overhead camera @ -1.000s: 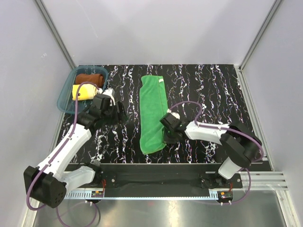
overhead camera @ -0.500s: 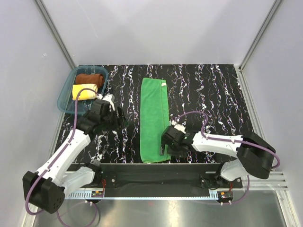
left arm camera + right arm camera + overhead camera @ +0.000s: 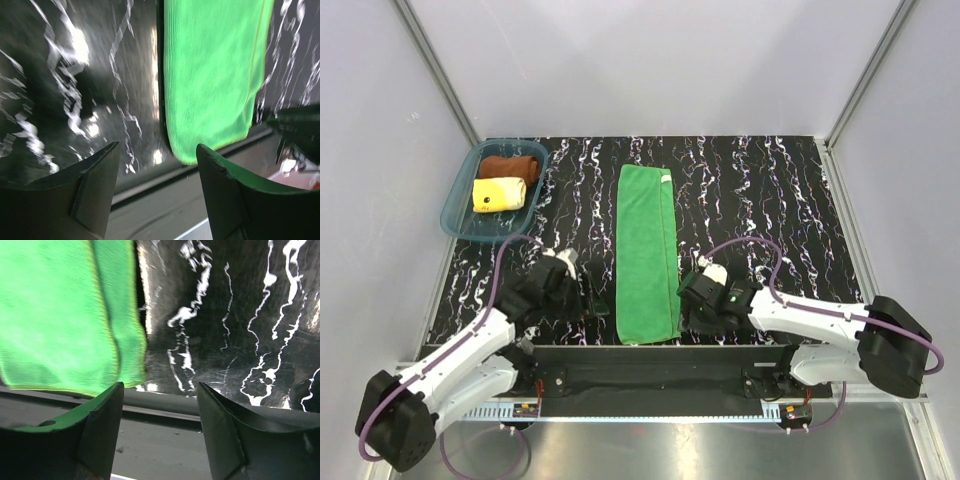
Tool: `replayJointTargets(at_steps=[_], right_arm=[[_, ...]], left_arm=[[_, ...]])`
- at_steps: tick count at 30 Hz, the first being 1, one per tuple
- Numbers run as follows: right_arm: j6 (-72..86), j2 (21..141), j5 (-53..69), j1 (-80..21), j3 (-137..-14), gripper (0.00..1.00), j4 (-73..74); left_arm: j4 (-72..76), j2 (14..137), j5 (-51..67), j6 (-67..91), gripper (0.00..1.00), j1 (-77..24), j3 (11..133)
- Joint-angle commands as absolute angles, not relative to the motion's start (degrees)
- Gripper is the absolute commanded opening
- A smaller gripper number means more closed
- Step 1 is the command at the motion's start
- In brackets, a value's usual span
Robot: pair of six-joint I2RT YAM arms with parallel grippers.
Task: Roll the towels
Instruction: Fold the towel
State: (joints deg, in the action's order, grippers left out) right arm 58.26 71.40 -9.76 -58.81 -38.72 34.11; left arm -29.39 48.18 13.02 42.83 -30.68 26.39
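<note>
The bright green towel lies flat as a long folded strip down the middle of the table, its near end at the front edge. My left gripper hovers open just left of that near end, with the green towel up and to the right of its empty fingers. My right gripper stands open just right of the same end, the green towel to its upper left, nothing held. A rust-brown towel and a pale yellow towel lie rolled in the tray.
The translucent teal tray stands at the back left corner of the black marbled table. A black rail runs along the near edge just below both grippers. Grey walls enclose the table.
The right gripper opened and let go of the green towel's near end, which now lies straight. Both arms drew back toward the near edge; the left one left the tray's side.
</note>
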Motion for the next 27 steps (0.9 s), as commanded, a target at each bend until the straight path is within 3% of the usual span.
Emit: replayJointTargets(at_steps=[1, 7, 18, 27], right_arm=[[58.45, 70.23, -9.15, -59.68, -36.30, 0.66, 29.63], [57.13, 72.15, -8.17, -63.71, -36.64, 0.62, 22.59], [45.19, 79.01, -25.22, -77.52, -48.51, 0.61, 27.25], [39.29, 86.04, -28.21, -77.96, -54.49, 0.63, 25.58]], left_arm=[[-22.60, 46.06, 13.28, 48.77, 0.67, -34.44, 22.96], [-18.02, 48.42, 10.29, 49.92, 0.67, -39.64, 20.48], [-9.05, 63.00, 9.49, 49.75, 0.65, -44.56, 19.77], [-20.29, 65.58, 3.27, 52.81, 0.56, -54.22, 23.21]])
